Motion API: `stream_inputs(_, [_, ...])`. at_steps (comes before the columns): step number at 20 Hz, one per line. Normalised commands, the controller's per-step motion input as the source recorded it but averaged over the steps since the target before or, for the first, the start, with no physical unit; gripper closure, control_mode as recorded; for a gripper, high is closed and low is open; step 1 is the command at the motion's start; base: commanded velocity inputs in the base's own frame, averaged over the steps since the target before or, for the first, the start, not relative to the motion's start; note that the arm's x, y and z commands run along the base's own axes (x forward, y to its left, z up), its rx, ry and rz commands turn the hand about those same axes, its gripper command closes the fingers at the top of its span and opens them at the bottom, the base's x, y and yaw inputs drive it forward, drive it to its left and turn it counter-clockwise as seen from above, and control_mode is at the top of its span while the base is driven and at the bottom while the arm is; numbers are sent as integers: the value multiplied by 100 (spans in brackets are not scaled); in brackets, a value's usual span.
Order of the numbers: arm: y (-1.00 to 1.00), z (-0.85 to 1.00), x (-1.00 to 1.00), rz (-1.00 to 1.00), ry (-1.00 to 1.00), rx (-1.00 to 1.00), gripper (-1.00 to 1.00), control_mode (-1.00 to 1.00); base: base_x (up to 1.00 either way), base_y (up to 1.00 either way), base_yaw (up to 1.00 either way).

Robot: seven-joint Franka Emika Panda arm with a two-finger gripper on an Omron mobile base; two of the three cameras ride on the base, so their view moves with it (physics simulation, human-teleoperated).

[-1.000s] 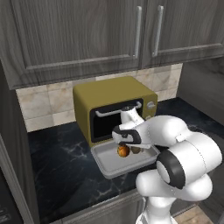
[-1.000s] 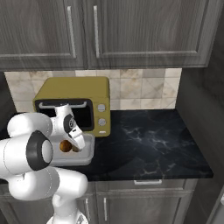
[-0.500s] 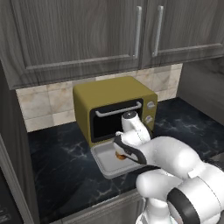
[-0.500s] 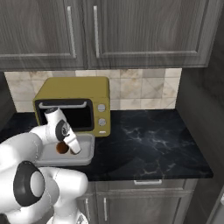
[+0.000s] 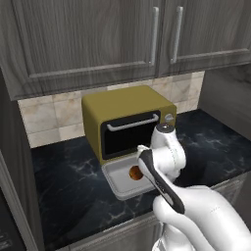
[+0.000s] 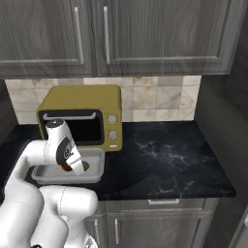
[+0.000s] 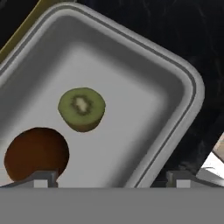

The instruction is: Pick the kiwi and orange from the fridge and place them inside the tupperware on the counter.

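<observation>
Tupperware (image 7: 175,74): pale grey tray with a raised rim and rounded corners, sitting on the black marbled counter (image 5: 63,176) directly in front of the yellow-olive microwave (image 5: 125,115). In my right base view the tray (image 6: 97,167) lies at the foot of the microwave (image 6: 82,104), partly behind my arm.

Kiwi (image 7: 82,109): cut face up, green with a pale centre, lying on the tray floor near its middle in my hand view.

Orange (image 7: 36,154): round, in shadow so it reads dark brown-orange, on the tray floor at about 7 o'clock from the kiwi, near it but not touching. In the left base view I see it as a bright orange spot (image 5: 134,172) inside the tray (image 5: 115,181), almost wholly in view beside my hand.

Fingers (image 7: 109,178): the two tips show at the bottom edge of my hand view, spread wide apart, one at the orange's lower edge and the other beyond the tray rim over the counter. Nothing is between them.

Dark wood cabinets (image 6: 121,34) hang above; tiled backsplash (image 6: 155,99) behind the microwave.
</observation>
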Motion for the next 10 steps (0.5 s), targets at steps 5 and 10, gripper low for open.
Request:
stream_inputs(5, [0,68,-51,0,-15,3,-100,-100,0,0,0])
stream_inputs(10, [0,71,-51,-1,-22,0,-100,-100,0,0,0])
